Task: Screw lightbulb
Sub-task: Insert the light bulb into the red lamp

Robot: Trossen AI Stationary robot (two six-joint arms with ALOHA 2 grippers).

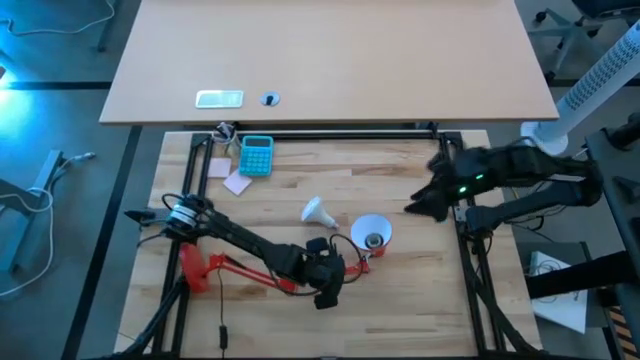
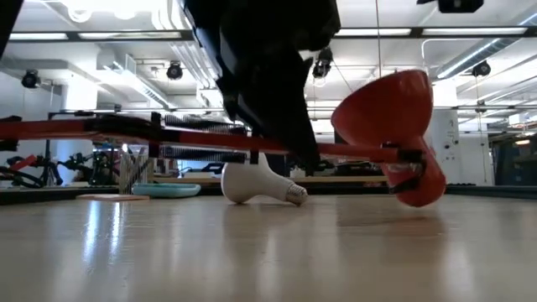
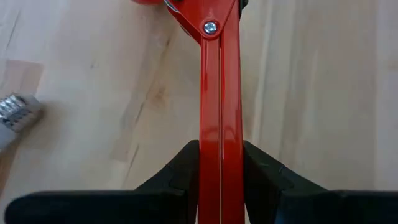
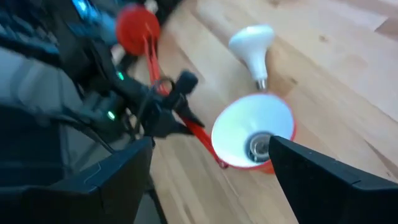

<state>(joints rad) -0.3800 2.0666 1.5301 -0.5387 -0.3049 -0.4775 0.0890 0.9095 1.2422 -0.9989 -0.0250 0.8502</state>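
1. The left gripper (image 1: 335, 272) clamps the thin red arm of a desk lamp (image 3: 214, 124) near the front edge of the table (image 1: 300, 180), its two dark fingers (image 3: 180, 168) pressed tight against either side of the bar.
2. The lamp's shade (image 1: 372, 234) faces upward, its white inside and empty socket open to the overhead camera.
3. The lightbulb (image 1: 318, 210) lies on its side near the table's middle, just beside the shade but not touching it, its screw base pointing towards the lamp.
4. The right gripper (image 1: 425, 205) hangs near the table's right edge, fingers spread wide and holding nothing.
5. A blue calculator (image 1: 256, 156) and a pink note (image 1: 237, 183) rest near the back left corner.
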